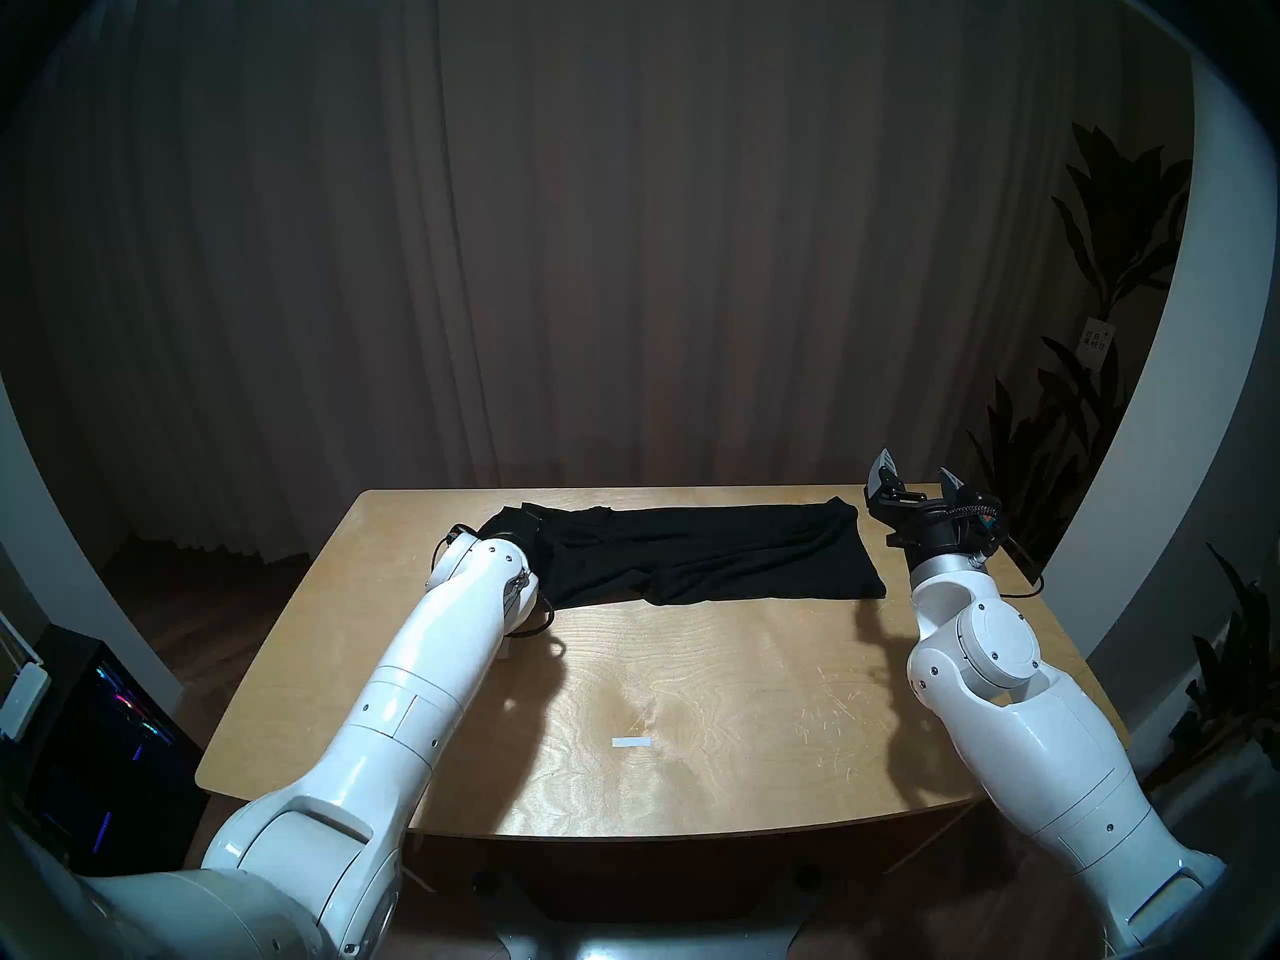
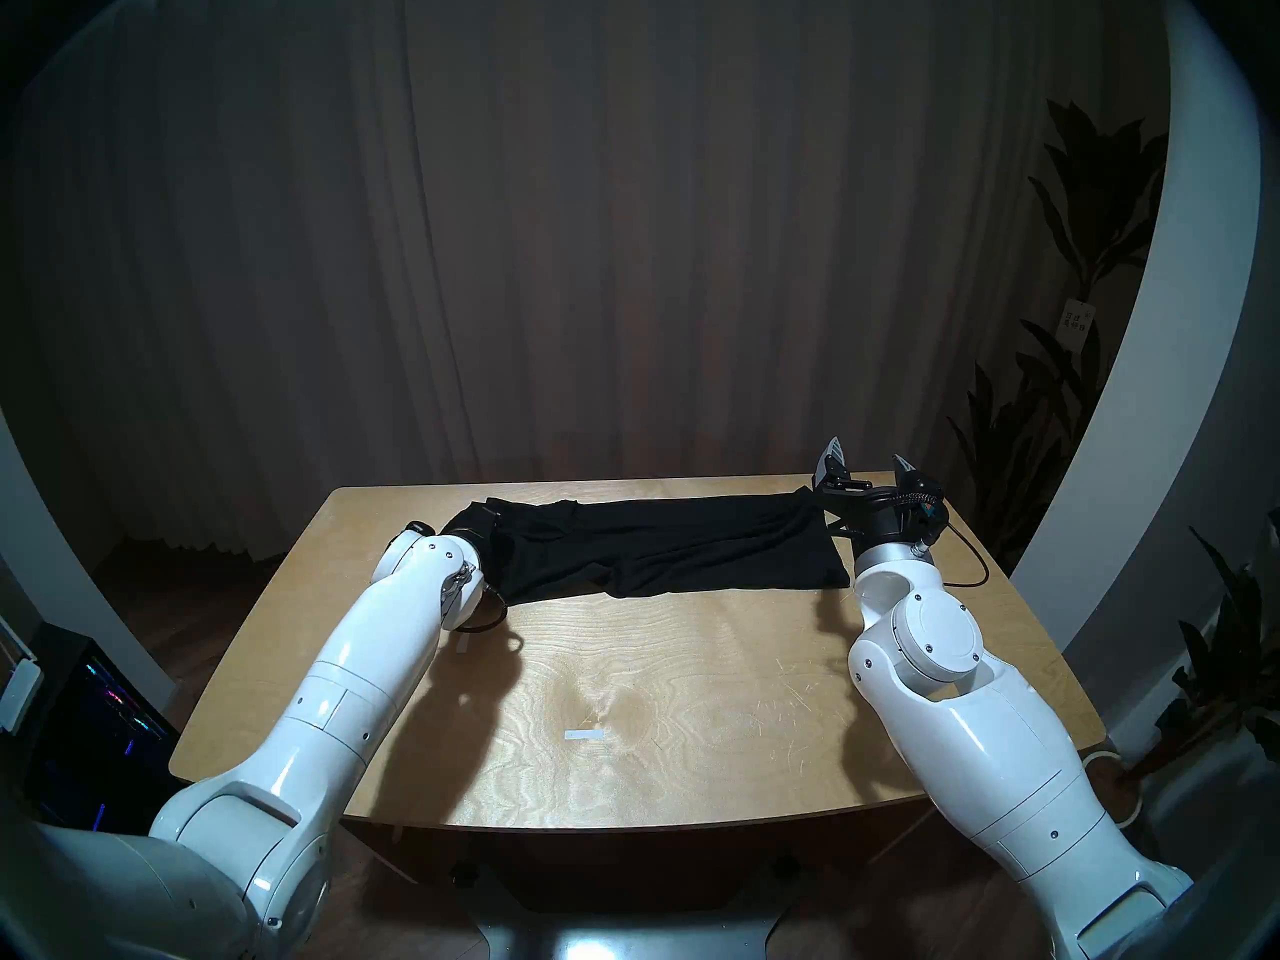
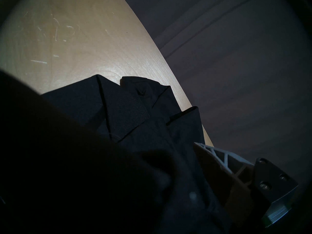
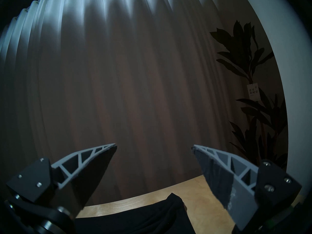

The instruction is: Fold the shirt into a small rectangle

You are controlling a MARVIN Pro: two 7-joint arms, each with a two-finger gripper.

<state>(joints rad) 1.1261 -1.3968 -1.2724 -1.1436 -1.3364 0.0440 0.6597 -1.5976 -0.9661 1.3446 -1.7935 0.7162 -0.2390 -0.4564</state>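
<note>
The black shirt (image 1: 692,550) (image 2: 658,543) lies as a long, wrinkled band across the far half of the wooden table (image 1: 692,695). My left gripper (image 1: 516,522) is low at the band's left end, half buried in cloth. In the left wrist view one grey finger (image 3: 219,162) stands wide at the corner, folded shirt layers (image 3: 135,113) lie across the gap, and dark cloth hides the other finger. My right gripper (image 1: 918,477) (image 4: 154,145) hangs open and empty above the shirt's right end (image 4: 152,216), pointing at the curtain.
A small white tape strip (image 1: 632,742) lies on the near middle of the table. Potted plants (image 1: 1108,314) stand to the right behind the table, and a dark computer case (image 1: 104,730) sits on the floor at the left. A curtain hangs behind.
</note>
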